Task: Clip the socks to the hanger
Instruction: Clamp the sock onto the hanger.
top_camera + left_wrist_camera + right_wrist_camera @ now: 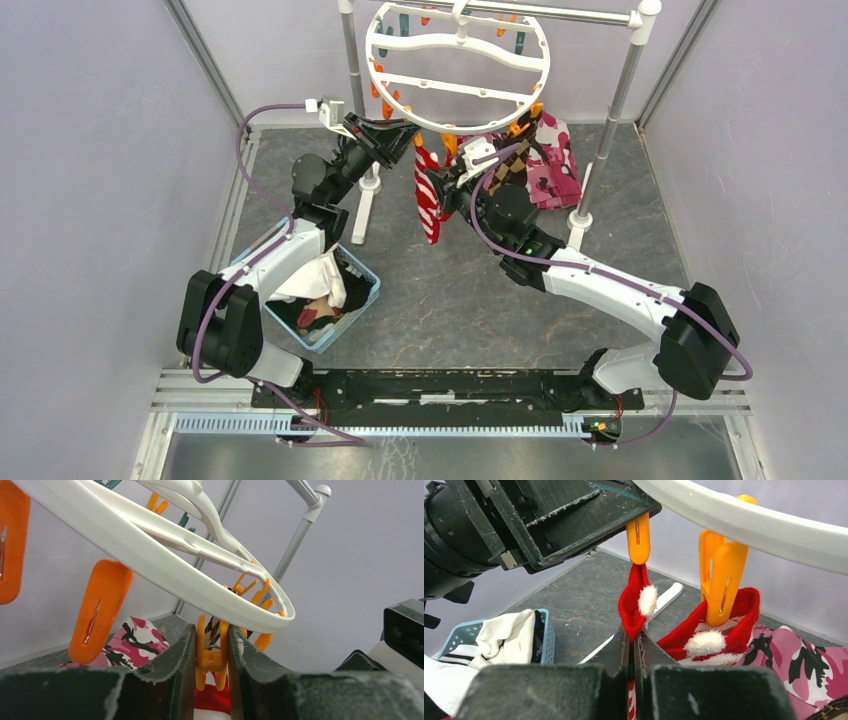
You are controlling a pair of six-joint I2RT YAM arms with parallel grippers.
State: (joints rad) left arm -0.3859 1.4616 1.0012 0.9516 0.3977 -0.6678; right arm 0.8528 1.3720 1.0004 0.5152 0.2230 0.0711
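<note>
The white round hanger [458,62] hangs from the rail, with orange clothespins round its rim. My left gripper [405,135] is shut on one orange clothespin [212,657], squeezing it just under the ring [165,570]. My right gripper [452,180] is shut on the red cuff of a red-and-white striped sock [633,610] and holds it up so that its top edge meets the tips of that clothespin [638,537]. The sock hangs down below [430,205]. A second red-cuffed sock [734,625] is clipped in the neighbouring orange clothespin [720,580]. A brown argyle sock [512,165] hangs further right.
A pink camouflage cloth [558,170] lies on the table behind the right gripper. A blue basket [368,300] with white cloth and more socks sits at the left arm. The silver rail's poles [352,60] [612,120] stand on white feet at either side of the hanger.
</note>
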